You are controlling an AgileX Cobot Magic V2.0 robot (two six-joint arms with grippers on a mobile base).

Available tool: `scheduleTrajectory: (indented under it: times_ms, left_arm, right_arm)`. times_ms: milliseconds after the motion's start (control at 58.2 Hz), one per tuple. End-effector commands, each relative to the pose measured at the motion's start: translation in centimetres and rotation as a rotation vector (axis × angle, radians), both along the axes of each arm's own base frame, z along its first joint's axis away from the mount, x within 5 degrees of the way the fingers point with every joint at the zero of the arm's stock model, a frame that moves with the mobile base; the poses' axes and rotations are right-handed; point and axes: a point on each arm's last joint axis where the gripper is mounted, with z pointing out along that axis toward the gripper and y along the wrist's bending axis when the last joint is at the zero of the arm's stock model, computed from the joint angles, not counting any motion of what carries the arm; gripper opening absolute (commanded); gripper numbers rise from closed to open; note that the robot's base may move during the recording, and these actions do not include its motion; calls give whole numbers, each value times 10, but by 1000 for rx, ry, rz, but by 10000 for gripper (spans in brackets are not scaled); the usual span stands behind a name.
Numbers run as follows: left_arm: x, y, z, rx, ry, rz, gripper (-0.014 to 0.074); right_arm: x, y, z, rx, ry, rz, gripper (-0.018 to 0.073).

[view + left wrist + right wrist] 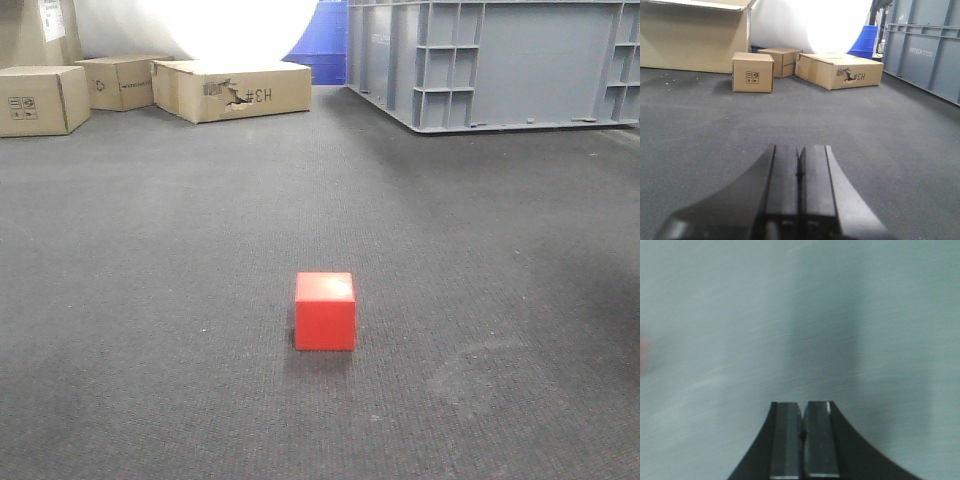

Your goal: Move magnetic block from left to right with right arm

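The right arm's black two-fingered gripper (802, 440) is hovering with its fingers pressed together on nothing, over a blurred grey surface; a faint smear of red is showing at the left edge of its wrist view. The left arm's black gripper (799, 190) is likewise sitting pressed together and empty, low over the dark grey carpet (150, 300), pointing toward the brown cardboard boxes (753, 72) near the carpet's far left corner.

The small plain red cube, the magnetic block (325, 311), is resting alone on the carpet, roughly midway between its left and right sides and toward the near edge, with no gripper touching it. A large grey plastic crate (490, 62) is standing at the far right corner, well apart from it.

The pickup is not yet done, I'd say. The main risk is the fingers descending without spreading first and knocking the cube away, or closing off-centre on its smooth faces so it is twisting out and slipping
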Motion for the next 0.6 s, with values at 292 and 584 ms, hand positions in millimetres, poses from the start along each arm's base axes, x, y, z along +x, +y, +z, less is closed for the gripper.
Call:
scheduleTrajectory:
  times_ms: [292,584]
  left_arm:
    - [-1,1,6,-10,-87,3,-126]
    - [-1,1,6,-10,-87,3,-126]
  right_arm:
    - [-47,-23,8,-143,-699,-111,29]
    - [-95,-22,-3,-122,-837,-101,29]
